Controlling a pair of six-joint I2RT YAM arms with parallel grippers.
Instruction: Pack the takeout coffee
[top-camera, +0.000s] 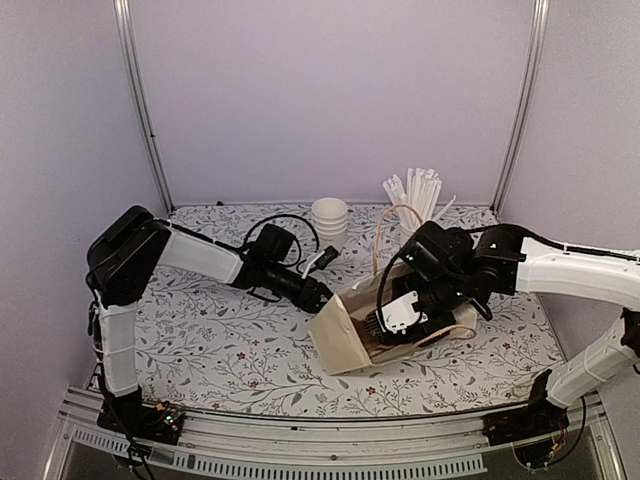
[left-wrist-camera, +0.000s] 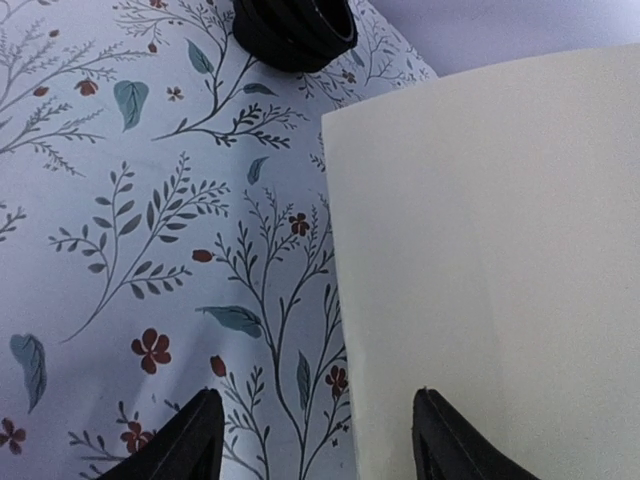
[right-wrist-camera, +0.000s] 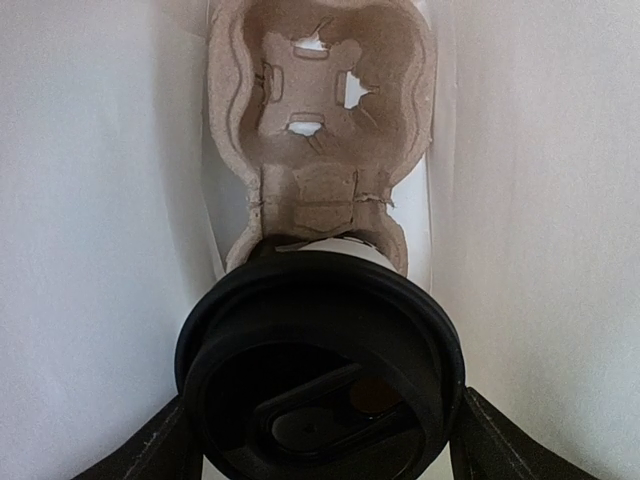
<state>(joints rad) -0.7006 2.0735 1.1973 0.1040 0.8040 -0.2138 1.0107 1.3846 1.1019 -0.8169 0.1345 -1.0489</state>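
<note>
The right pincer (right-wrist-camera: 320, 455) is closed on a takeout coffee cup (right-wrist-camera: 335, 246), its fingers pressed to either side of the black lid (right-wrist-camera: 318, 340), deep inside the cream paper bag (right-wrist-camera: 90, 200). The cup sits at the near pocket of a pulp cup carrier (right-wrist-camera: 320, 90); the far pocket is empty. The left pincer (left-wrist-camera: 318, 440) stands open astride the bag's edge, gripping nothing. Beyond it a stack of black lids (left-wrist-camera: 295, 30) rests on the floral surface (left-wrist-camera: 120, 250); stacked white cups (top-camera: 329, 215) and white straws (top-camera: 420, 190) stand at the back. By my reading, one coffee is nearly packed. Still to do: letting go, and perhaps filling the second pocket.
</note>
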